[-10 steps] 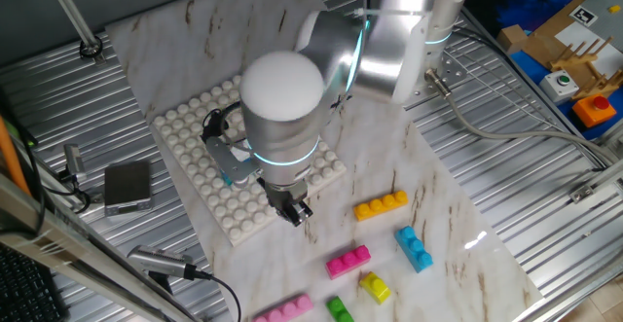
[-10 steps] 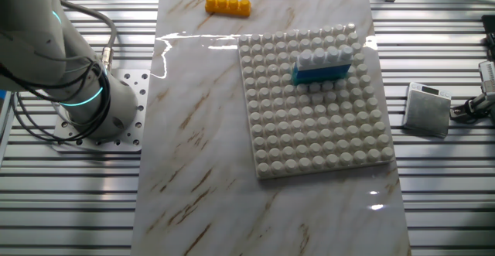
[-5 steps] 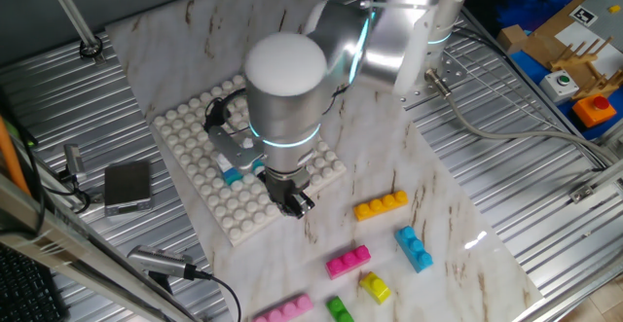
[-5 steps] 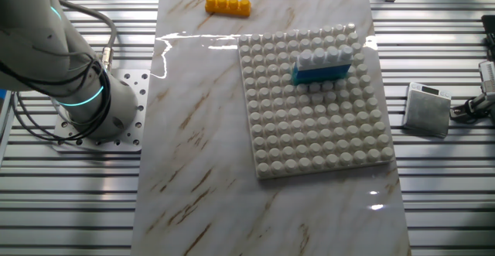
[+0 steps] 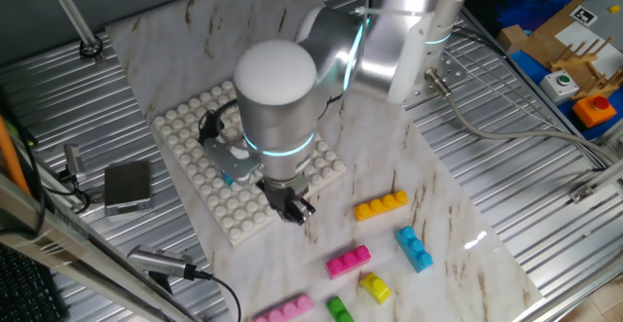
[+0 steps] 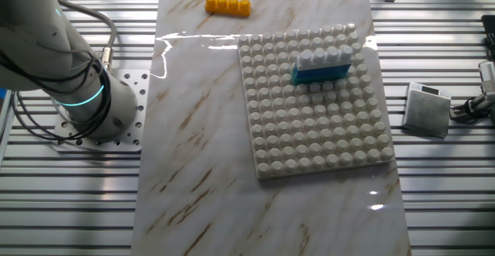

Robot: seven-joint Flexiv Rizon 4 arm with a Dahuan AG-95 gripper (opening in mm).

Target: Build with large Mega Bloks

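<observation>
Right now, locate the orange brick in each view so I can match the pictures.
One fixed view: the orange brick lies on the marble, lower centre-right, just right of the gripper.
The other fixed view: it sits near the top edge, left of centre.
Shared landmark: the white baseplate; the brick lies just off one of its edges.

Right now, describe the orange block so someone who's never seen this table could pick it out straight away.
Start at the big square white studded baseplate on the marble board. Off its edge, on the bare marble, loose bricks lie scattered; the orange block is the one nearest the plate, just beyond the gripper. It is a single-row bar of four studs, the only orange one, with a magenta brick and a blue brick farther out.
</observation>
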